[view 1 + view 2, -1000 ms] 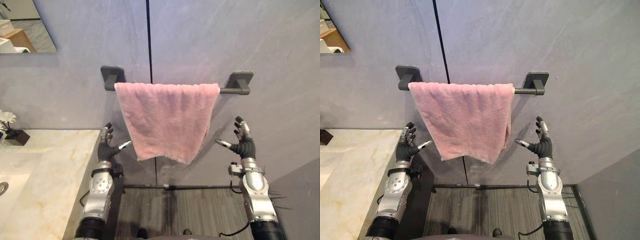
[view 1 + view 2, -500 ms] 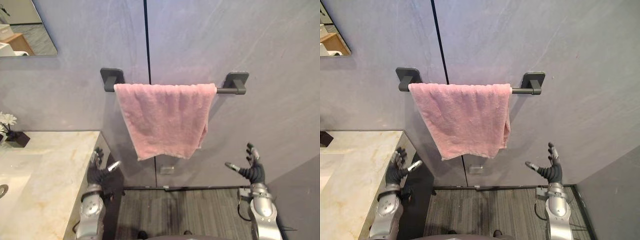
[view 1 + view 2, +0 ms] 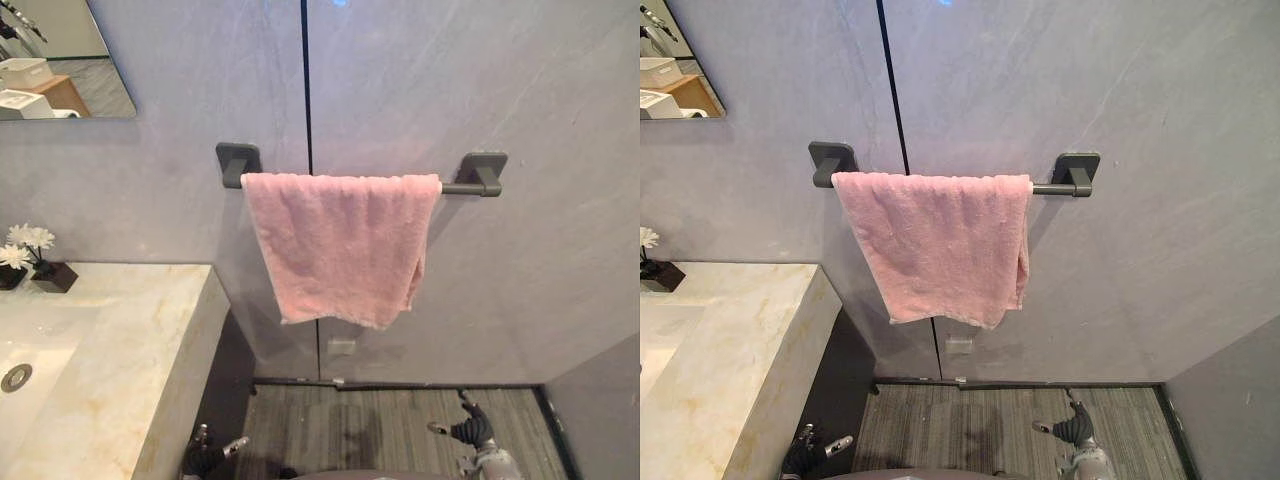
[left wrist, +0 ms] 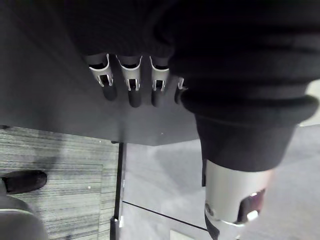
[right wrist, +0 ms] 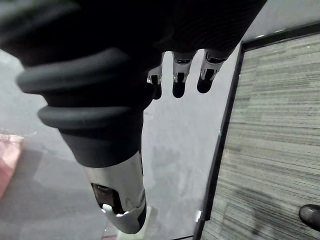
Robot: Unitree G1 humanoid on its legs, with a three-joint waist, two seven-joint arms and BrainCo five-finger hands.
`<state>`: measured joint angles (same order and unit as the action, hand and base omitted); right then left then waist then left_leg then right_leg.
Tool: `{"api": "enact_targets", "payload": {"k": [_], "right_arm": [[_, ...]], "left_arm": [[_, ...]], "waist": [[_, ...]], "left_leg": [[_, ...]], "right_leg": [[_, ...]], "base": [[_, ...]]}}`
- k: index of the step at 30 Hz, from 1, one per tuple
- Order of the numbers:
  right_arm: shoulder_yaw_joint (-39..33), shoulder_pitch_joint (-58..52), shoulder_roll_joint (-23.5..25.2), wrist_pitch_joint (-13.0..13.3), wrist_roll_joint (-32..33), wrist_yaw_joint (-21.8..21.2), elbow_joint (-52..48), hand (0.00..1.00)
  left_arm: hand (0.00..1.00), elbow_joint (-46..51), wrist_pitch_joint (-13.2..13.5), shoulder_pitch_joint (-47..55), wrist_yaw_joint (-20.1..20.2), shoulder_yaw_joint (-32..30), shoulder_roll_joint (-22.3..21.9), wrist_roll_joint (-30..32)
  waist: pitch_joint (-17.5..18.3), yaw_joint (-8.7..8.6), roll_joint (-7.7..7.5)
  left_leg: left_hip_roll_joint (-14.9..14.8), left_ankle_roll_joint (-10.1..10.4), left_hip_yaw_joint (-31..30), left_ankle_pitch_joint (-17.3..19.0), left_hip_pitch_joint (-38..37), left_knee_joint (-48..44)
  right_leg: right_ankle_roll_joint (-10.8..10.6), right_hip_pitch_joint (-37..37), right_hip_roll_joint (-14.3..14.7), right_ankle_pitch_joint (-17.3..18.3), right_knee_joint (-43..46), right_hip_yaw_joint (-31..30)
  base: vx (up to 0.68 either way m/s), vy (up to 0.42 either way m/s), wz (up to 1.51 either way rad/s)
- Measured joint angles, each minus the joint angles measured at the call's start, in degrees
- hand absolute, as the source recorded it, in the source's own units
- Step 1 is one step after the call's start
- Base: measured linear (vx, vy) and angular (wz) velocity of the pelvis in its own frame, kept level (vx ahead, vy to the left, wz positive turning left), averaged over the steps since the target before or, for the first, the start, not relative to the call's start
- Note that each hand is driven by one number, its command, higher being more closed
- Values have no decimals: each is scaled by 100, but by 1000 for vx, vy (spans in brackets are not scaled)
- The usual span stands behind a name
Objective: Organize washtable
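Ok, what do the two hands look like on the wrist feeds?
They match. The left hand has a row of silver fingers with dark tips, a thick silver thumb, and a dark ribbed cover over its back and wrist. The right hand looks the same: silver fingers, dark tips, silver thumb, dark ribbed cover.

We see a pink towel [image 3: 340, 245] of soft, nubby terry cloth over a matt dark bar [image 3: 466, 188] that looks like metal. The wall [image 3: 520, 90] is smooth grey, faintly stone-grained, with a dull sheen. The counter [image 3: 120, 340] looks like polished cream marble with tan veins. The floor [image 3: 390, 425] is a ribbed grey weave. The left robot hand [image 4: 131, 84] has shiny silver fingers [image 4: 156, 83] under a matt ribbed cover.
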<state>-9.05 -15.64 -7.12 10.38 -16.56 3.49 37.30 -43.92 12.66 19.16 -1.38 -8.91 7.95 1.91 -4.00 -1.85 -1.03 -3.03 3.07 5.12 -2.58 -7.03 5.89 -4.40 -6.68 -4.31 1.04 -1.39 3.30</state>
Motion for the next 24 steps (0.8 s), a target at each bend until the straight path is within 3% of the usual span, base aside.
{"api": "enact_targets", "payload": {"k": [6, 9, 11, 12, 13, 14, 15, 17, 18, 19, 20, 22, 24], "right_arm": [[111, -82, -59, -73, 32, 0, 233, 0], [288, 61, -29, -79, 61, 10, 154, 0], [368, 165, 18, -96, 79, 8, -63, 0], [399, 249, 19, -117, 101, 8, -106, 0], [493, 194, 63, -182, 193, 9, -309, 0], [689, 105, 204, -166, 657, 4, -564, 0], [672, 245, 151, -178, 734, 14, -549, 0], [680, 287, 61, -178, 771, 19, -537, 0], [685, 319, 42, -176, 825, 24, -559, 0], [644, 457, -89, -178, 935, 86, -544, 0], [506, 416, -56, -182, 942, 125, -559, 0], [426, 341, -34, -188, 1000, 161, -572, 0], [325, 263, -87, -174, 1032, 150, -493, 0]], "left_arm": [[0, -116, 3, 1, -11, -64, -61, 101], [0, -16, 3, -198, -17, -48, -95, 94], [0, 276, 1, -466, -36, 13, -96, 87], [0, 389, 2, -581, -86, 44, -117, 84], [0, 572, 11, -718, -150, 177, -73, 44], [0, 850, 48, -827, -219, 245, -49, -137], [0, 855, 45, -796, -264, 210, -166, -151], [0, 877, 48, -651, -256, 269, -375, -153], [0, 916, 49, -541, -261, 377, -372, -155], [0, 1067, 67, -602, -265, 491, -428, -188], [0, 1119, 69, -674, -266, 444, -461, -260], [0, 1130, 25, -543, -275, 424, -476, -357], [0, 1139, 22, -454, -265, 491, -408, -356]], "waist": [[-91, 110, -1], [-191, 134, -83], [-378, 250, -82], [-428, 334, 15], [-455, 276, -25], [-354, 392, -371], [-405, 505, -243], [-394, 610, -86], [-386, 578, -134], [-537, 475, 86], [-768, 291, 26], [-865, 335, -65], [-759, 322, -102]], "left_leg": [[0, -20, 53, 48, 6, -33], [-13, -37, 56, 173, 629, -493], [-115, -91, -23, 514, 1600, -1525], [-243, -128, -79, 525, 1882, -1746], [-177, -133, -327, 518, 2075, -1947], [110, -133, -635, 509, 2748, -2896], [-37, 11, -635, 423, 2833, -2968], [-200, 164, -641, 300, 2712, -2631], [-195, 331, -693, -47, 2791, -2377], [-365, 231, -879, -1296, 3126, -1791], [-353, 129, -566, -1682, 3029, -1701], [-484, -71, 193, -289, 3009, -3165], [-634, -150, 415, 594, 2958, -4337]], "right_leg": [[1, 83, -9, 133, 198, -26], [-67, 648, -79, 185, 574, -11], [-116, 1304, -38, 224, 1135, -184], [-234, 1571, 76, 340, 1538, -558], [-324, 1856, -8, 945, 3239, -893], [-680, 828, -303, 1572, 3962, -1797], [-405, 570, -205, 1843, 3388, -1707], [-238, 504, -48, 1989, 3206, -1478], [-87, 577, -30, 2564, 3330, -1294], [330, 799, 436, 2767, 3324, -797], [584, 680, 340, 2628, 3131, -290], [729, 606, 318, 2544, 3163, 40], [809, 804, 196, 2379, 3146, 451]], "base": [[-19, -1, -3], [-39, 9, 6], [-84, 14, 2], [-49, 23, 47], [-27, -288, 166], [-186, -453, 169], [-283, -506, 117], [-402, -300, 15], [-752, -541, 118], [-817, -526, 196], [-642, -321, 191], [-427, -171, 114], [-352, -100, 78]]}}
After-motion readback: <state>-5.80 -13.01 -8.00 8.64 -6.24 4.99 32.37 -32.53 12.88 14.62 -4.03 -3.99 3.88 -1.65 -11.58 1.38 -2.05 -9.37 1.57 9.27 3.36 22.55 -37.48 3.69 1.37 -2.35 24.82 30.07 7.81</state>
